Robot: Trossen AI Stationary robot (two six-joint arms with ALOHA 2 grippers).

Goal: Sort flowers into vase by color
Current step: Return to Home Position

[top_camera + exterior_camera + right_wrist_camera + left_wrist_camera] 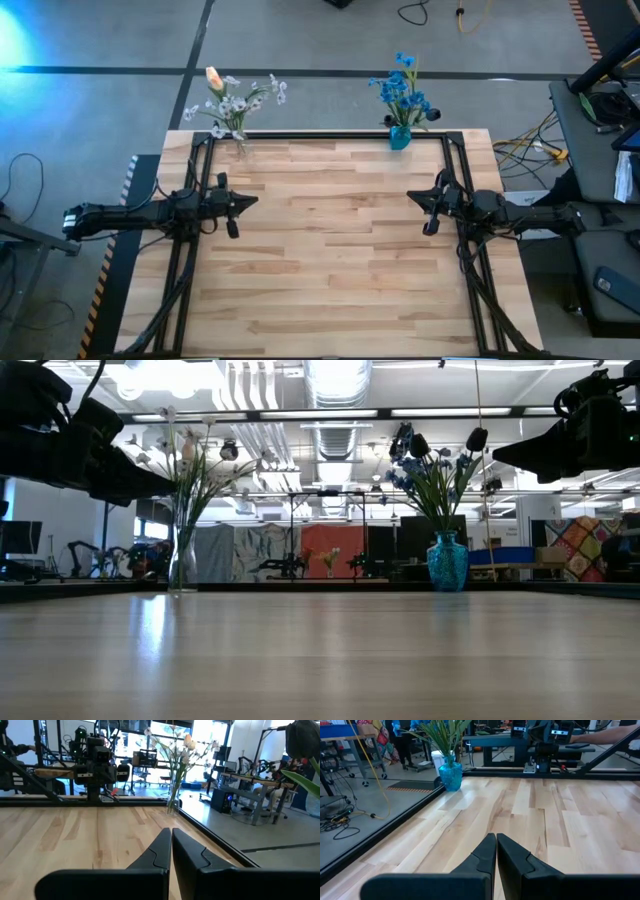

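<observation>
- The left gripper hangs above the table at its 9 o'clock side, fingers clenched together on nothing.
- The right gripper is at 3 o'clock, also clenched and empty.
- The white and peach flowers stand in the clear vase at 11 o'clock.
- The blue flowers stand in the blue vase at 1 o'clock.

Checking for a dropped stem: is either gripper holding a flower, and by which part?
Nothing is held: the left gripper and right gripper are both shut and empty.

no readable text, no labels, no brands, no numbers anywhere
</observation>
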